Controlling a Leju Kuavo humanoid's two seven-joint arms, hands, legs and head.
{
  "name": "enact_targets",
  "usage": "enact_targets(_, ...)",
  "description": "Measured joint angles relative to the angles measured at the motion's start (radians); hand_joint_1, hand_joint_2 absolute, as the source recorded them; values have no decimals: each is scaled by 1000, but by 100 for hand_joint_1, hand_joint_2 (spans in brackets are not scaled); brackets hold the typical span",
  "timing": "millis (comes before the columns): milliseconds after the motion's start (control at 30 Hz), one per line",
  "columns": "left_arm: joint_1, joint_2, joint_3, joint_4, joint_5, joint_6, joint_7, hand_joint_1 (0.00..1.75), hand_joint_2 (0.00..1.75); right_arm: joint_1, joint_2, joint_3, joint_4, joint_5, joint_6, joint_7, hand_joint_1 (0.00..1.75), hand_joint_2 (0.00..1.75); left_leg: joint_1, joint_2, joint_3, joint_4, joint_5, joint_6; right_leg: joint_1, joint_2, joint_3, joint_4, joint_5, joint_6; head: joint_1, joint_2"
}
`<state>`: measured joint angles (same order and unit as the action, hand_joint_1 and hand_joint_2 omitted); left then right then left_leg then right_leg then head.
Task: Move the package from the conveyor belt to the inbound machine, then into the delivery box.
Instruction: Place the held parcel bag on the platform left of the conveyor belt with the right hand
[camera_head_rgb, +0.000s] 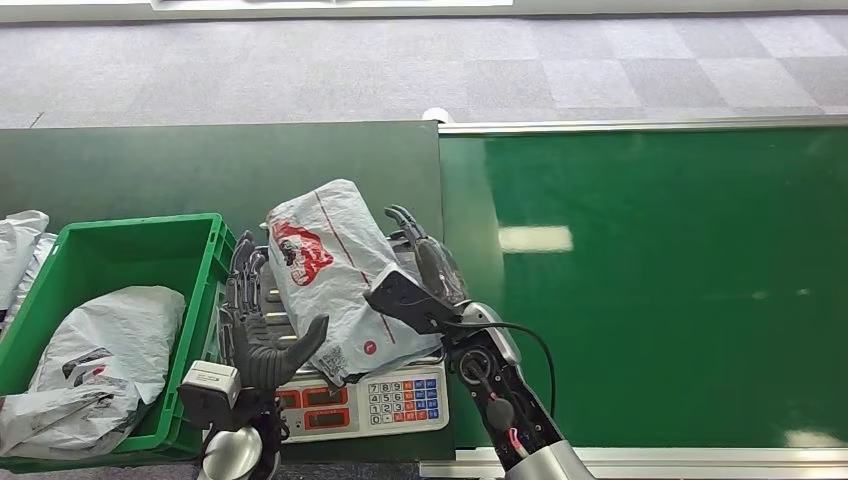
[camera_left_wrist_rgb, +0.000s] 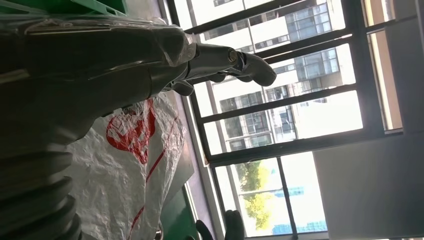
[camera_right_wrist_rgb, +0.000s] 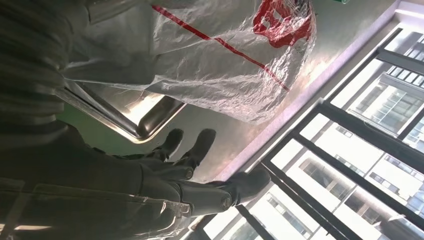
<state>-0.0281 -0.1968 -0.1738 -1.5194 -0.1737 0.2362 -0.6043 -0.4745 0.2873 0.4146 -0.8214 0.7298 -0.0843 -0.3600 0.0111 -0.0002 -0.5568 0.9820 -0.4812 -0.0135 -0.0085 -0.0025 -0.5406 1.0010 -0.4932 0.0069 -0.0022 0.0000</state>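
Package (camera_head_rgb: 330, 275) lies on the scale (camera_head_rgb: 365, 400) beside the green box (camera_head_rgb: 205, 235); I see my left robot hand (camera_head_rgb: 262, 335) and right robot hand (camera_head_rgb: 425, 285) flanking it, fingers spread, gripping nothing.

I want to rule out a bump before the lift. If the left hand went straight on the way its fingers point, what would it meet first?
The left hand points away from the robot, between the green crate and the package. Nothing blocks it; likely only dark green tabletop ahead, though depth is unclear.
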Motion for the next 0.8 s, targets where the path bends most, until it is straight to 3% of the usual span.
enact_targets(300,8,0,2,0,-4,2,2,0,175,9,0,3,-27,7,-29,-11,0,175,0,0,0,0,0,0,0,0,0,0,0,0,0,0)
enact_targets(400,19,-1,1,-2,-24,6,15,0,175,46,-1,-3,-112,-27,-140,-45,0,175,0,0,0,0,0,0,0,0,-1,0,0,0,0,0)
enact_targets(533,26,-5,-10,5,-84,9,65,0,175,142,-9,-48,-310,-198,-338,-168,0,175,0,0,-1,0,0,0,0,0,-2,0,0,0,0,0)
enact_targets(700,-25,-5,-41,64,-169,12,131,0,175,257,-33,-112,-526,-296,-431,-294,0,175,-1,0,-1,0,0,0,-1,0,-2,-1,0,0,0,0)
enact_targets(800,-62,-6,-58,99,-226,0,165,0,175,297,-50,-120,-607,-303,-482,-330,0,175,-1,1,0,0,0,0,-1,0,-1,-1,1,0,0,0)
